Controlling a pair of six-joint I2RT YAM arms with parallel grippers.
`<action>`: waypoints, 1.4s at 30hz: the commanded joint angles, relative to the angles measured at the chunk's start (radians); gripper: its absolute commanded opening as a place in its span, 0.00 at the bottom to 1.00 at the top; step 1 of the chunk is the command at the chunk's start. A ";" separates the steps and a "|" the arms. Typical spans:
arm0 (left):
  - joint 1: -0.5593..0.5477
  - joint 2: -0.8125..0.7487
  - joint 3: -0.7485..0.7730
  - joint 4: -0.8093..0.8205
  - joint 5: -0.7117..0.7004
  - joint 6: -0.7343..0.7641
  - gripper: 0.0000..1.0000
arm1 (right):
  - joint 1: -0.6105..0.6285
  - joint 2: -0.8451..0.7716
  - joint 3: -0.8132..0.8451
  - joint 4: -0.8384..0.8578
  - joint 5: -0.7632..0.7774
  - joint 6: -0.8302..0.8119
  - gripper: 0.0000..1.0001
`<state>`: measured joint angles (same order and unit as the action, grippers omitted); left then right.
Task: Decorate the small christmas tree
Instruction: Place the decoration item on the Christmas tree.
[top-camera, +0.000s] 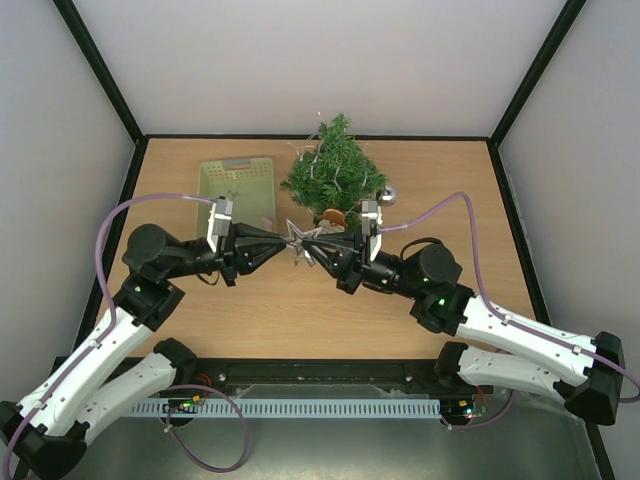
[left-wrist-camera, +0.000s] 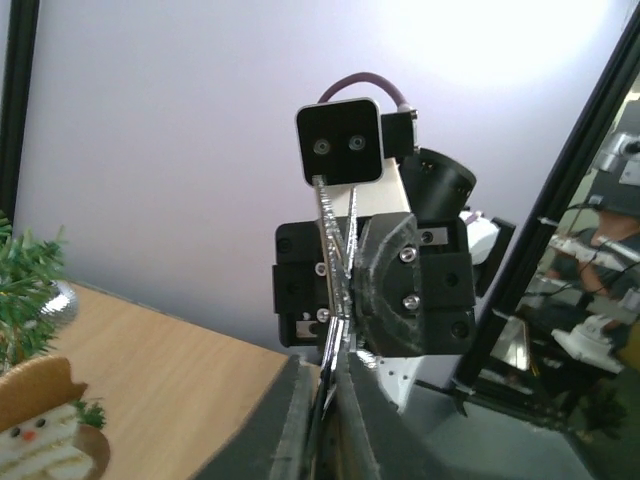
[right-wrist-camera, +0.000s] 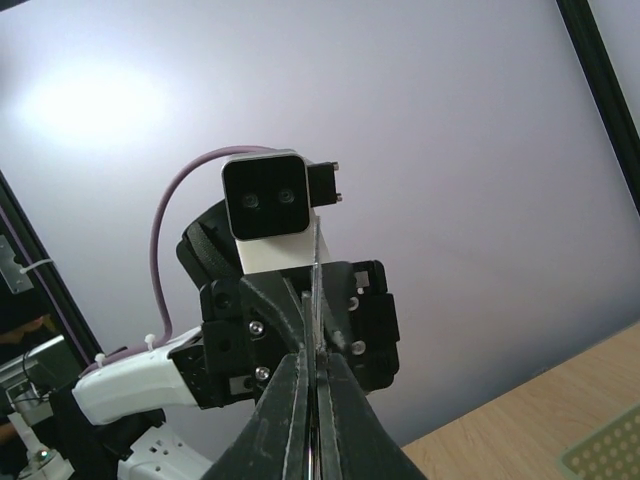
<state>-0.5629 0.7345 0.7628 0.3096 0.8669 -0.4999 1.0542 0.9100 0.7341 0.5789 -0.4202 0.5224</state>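
Nearest of all, the left gripper (left-wrist-camera: 327, 385) was clamped on the edge of a glittery silver star (top-camera: 296, 238). The right gripper (top-camera: 311, 247) pinched the same star from the opposite side, above the wooden table (top-camera: 200, 310). The small christmas tree (top-camera: 335, 170) stood just behind them, beside a pale green basket (top-camera: 238, 185), a snowman ornament (left-wrist-camera: 40, 430) at its foot.

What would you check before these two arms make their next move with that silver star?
1. That the left gripper is shut on the silver star: ok.
2. That the right gripper is shut on it too: ok.
3. That the small christmas tree stands upright beyond the arms: ok.
4. That either grip alone would hold the star: cannot tell.
5. That the treetop is free for the star: cannot tell.
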 joint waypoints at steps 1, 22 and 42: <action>-0.003 -0.010 -0.005 0.091 0.022 -0.012 0.04 | 0.005 -0.006 -0.003 0.073 0.002 0.010 0.02; -0.003 0.113 0.204 -0.451 0.152 0.500 0.02 | 0.005 -0.121 0.240 -0.784 0.118 -0.367 0.65; -0.005 0.123 0.176 -0.538 0.301 0.564 0.02 | 0.004 -0.051 0.266 -0.790 -0.128 -0.406 0.03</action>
<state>-0.5655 0.8532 0.9470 -0.1894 1.1103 0.0170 1.0546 0.8845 1.0069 -0.2531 -0.5171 0.1158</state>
